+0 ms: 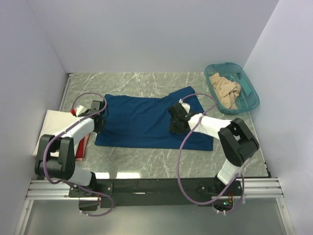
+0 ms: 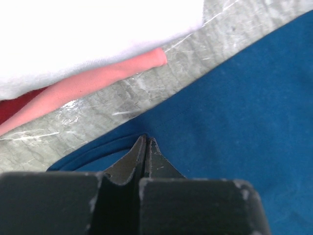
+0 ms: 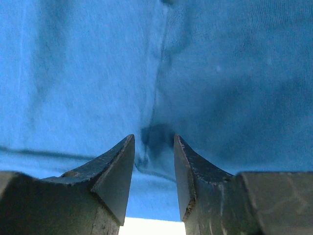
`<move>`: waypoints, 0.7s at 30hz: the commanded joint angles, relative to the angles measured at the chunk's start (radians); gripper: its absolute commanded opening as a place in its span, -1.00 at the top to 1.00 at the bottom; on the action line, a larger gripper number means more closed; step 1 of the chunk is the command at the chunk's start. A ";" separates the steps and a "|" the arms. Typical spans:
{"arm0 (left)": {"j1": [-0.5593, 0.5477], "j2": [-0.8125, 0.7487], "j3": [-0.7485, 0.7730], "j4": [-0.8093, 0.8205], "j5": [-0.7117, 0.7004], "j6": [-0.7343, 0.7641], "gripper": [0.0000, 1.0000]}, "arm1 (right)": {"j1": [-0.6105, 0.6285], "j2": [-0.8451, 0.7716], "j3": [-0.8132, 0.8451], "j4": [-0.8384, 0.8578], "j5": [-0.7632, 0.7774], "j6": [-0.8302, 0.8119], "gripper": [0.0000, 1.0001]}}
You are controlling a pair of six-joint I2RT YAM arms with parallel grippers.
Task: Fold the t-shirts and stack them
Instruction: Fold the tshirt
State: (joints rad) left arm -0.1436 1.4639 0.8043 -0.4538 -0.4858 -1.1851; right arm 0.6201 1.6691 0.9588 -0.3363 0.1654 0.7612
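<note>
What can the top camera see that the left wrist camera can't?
Only the top camera shows the teal tub with the tan t-shirt in it, far right. Only the left wrist camera shows, close up, that the left gripper is shut at a hem. Both show the blue t-shirt, the white cloth and the grey table.

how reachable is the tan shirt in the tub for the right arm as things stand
Probably yes: the tan shirt lies uncovered in the open tub at the far right corner, on that arm's side. Its hand sits open on the blue shirt.
</note>
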 commanded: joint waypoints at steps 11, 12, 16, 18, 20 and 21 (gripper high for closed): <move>-0.005 -0.071 -0.017 0.004 0.004 0.027 0.99 | 0.003 0.102 0.213 -0.102 0.223 -0.026 0.12; -0.004 -0.073 -0.017 0.006 0.006 0.027 0.99 | 0.001 0.112 0.237 -0.110 0.238 -0.029 0.13; -0.004 -0.079 -0.022 0.009 0.009 0.028 0.99 | -0.010 0.173 0.294 -0.141 0.279 -0.043 0.15; -0.004 -0.079 -0.024 0.009 0.010 0.030 0.99 | -0.016 0.193 0.328 -0.161 0.295 -0.049 0.16; -0.004 -0.080 -0.020 0.009 0.012 0.031 0.99 | -0.023 0.218 0.345 -0.170 0.307 -0.051 0.16; -0.004 -0.080 -0.020 0.009 0.012 0.032 0.99 | -0.026 0.222 0.354 -0.170 0.309 -0.053 0.17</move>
State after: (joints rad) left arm -0.1440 1.4170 0.7887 -0.4538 -0.4774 -1.1664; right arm 0.6098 1.8763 1.2610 -0.4690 0.4007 0.7189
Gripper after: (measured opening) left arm 0.013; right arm 0.420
